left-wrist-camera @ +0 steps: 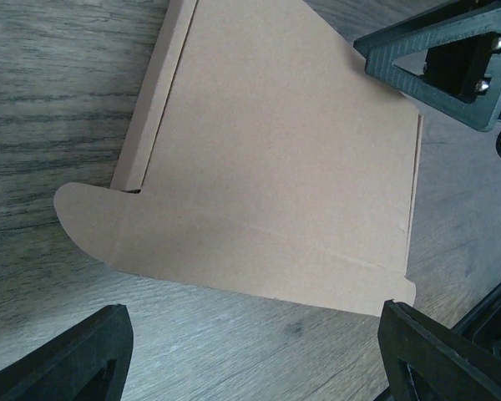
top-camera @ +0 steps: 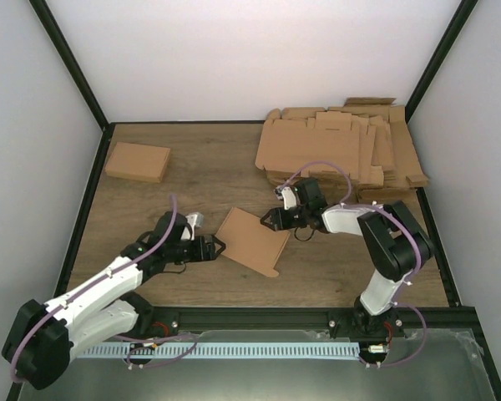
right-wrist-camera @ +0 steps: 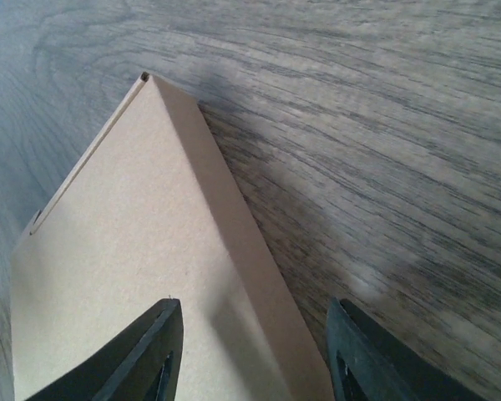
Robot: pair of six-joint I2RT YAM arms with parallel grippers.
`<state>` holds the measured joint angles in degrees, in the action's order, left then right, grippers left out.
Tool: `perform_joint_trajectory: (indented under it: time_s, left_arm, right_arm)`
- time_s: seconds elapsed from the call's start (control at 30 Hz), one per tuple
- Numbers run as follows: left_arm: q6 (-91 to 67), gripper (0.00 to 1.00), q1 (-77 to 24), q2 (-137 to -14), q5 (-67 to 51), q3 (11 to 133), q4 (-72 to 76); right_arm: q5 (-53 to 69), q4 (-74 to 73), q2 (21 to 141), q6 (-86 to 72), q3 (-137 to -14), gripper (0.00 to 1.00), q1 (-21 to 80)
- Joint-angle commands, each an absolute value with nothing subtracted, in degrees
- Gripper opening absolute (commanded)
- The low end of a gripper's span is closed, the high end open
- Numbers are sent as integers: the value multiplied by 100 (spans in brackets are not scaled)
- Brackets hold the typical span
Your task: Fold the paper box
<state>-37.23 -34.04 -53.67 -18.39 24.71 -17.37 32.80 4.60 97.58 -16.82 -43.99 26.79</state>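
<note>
The paper box (top-camera: 252, 241) lies flat in the middle of the wooden table as a closed brown pack with a rounded tab toward the front. In the left wrist view the paper box (left-wrist-camera: 275, 167) fills the upper half, and my left gripper (left-wrist-camera: 250, 334) is open just short of its near edge, touching nothing. My left gripper (top-camera: 220, 247) sits at the box's left side. My right gripper (top-camera: 267, 221) is at the box's far right corner. Its jaws stand apart astride the paper box (right-wrist-camera: 134, 276) and its side wall, my right gripper (right-wrist-camera: 252, 313) not clamped on it.
A thick pile of flat cardboard sheets (top-camera: 342, 150) takes up the back right corner. A folded brown box (top-camera: 138, 161) rests at the back left. A black frame rail (top-camera: 259, 317) runs along the near edge, and white walls enclose the table.
</note>
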Motion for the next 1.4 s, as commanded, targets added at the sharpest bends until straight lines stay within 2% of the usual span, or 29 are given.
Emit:
perform_joint_trajectory:
  time_s: [0.0,0.47,0.7,0.87,0.93,1.07,1.2,1.37]
  left_arm:
    - [-3624,83,-3410,-5505,-1751,2742,-1796]
    - [-3668,82,-3398,-5644,-1639,3141,-1898]
    - [-3825,82,-3241,-5378,-1576,3431,-1834]
    - [-3829,82,-3208,-5503,-1763,3476,-1683]
    - [-3847,78,-3208,-5673,-1909,3394,-1562]
    - [-3968,63,-3207,-5844,-2060,3022,-1160]
    - [-4121,60,-3208,-5786,-1987,2936,-1045]
    - [-4093,51,-3208,-5833,-2018,2942,-1127]
  right_arm:
    - [3487,704,9973,-1546,-4656,45,2613]
    - [4288,1059,10538,-1961,-4537,23,2105]
    - [4691,1566,10865,-2580,-4406,19,1488]
    - [4711,1526,10998,-2587,-4587,19,1451]
    - [4708,1491,11035,-2556,-4618,19,1450]
    - [4725,1487,11058,-2525,-4630,19,1453]
    - [4708,1440,10973,-2465,-4629,20,1456]
    - [4805,1571,10571,-2289,-4449,30,1455]
